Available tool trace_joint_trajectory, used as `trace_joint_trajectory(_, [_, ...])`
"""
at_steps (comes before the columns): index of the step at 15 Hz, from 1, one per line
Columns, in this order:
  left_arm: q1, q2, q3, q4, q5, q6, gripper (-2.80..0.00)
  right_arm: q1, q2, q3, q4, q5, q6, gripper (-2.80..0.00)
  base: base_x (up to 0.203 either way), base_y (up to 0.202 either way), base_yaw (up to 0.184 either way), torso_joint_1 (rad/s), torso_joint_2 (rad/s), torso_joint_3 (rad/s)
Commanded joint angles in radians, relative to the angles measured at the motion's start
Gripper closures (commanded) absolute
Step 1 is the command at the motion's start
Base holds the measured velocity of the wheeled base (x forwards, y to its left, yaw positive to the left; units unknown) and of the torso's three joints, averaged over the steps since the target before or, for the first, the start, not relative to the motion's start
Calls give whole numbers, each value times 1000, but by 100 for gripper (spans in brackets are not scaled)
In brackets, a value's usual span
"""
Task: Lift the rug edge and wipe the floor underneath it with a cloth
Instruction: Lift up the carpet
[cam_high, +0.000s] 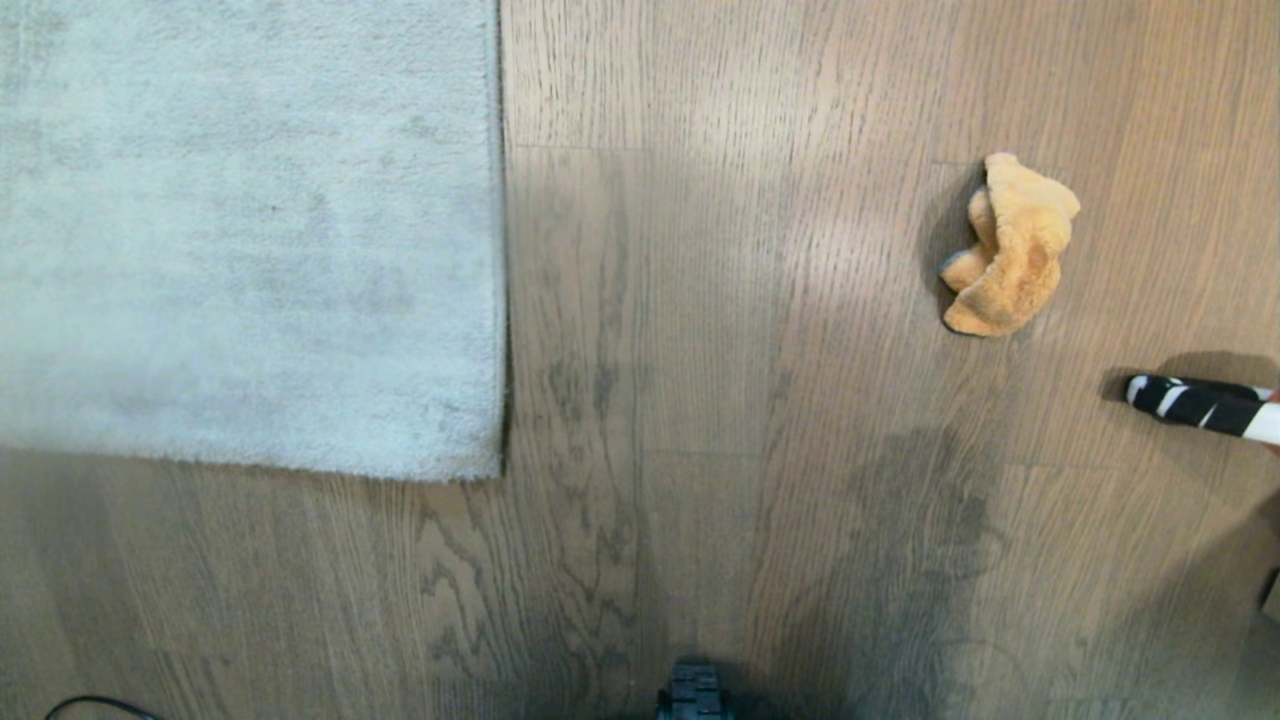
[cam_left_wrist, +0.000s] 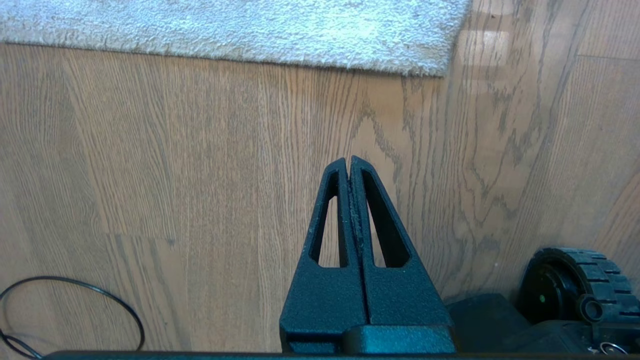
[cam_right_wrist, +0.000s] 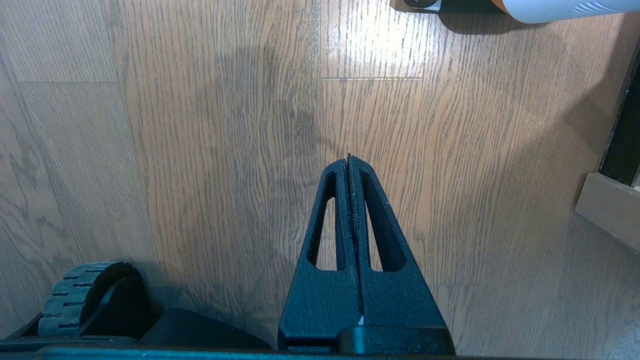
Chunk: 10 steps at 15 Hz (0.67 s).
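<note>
Toward two o'clock on the floor (cam_high: 700, 300) lies the cloth (cam_high: 1010, 250), nearer my right gripper (cam_right_wrist: 348, 159); rug (cam_high: 250, 230) at ten o'clock, nearer my left gripper (cam_left_wrist: 348, 160); both fingers closed, empty.

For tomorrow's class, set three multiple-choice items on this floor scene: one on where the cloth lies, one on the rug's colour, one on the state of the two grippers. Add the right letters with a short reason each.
1. Where does the cloth lie?
A. On the rug
B. On the bare floor, apart from the rug
C. In a gripper

2. What colour is the rug?
A. Pale grey
B. Dark red
C. Green

3. How do the left gripper and right gripper stand?
A. Both open
B. Both shut on the cloth
C. Both shut and empty

Answers:
1 B: in the head view the cloth sits on the floor, well to the right of the rug.
2 A: the pile is pale grey.
3 C: in each wrist view the fingers meet with nothing between them.
</note>
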Motion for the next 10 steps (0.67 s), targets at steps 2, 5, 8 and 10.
trace_joint_trajectory(2, [0,0,0,1,0,-1,0,0,1,0,-1,0,0,0,0,0,0,0,0,0])
trace_joint_trajectory(5, [2,5,-3,10,0,-1,0,0,1,0,-1,0,0,0,0,0,0,0,0,0])
trace_joint_trajectory(8, [0,0,-3,10,0,-1,0,0,1,0,-1,0,0,0,0,0,0,0,0,0])
trace_joint_trajectory(10, [0,0,-3,10,0,-1,0,0,1,0,-1,0,0,0,0,0,0,0,0,0])
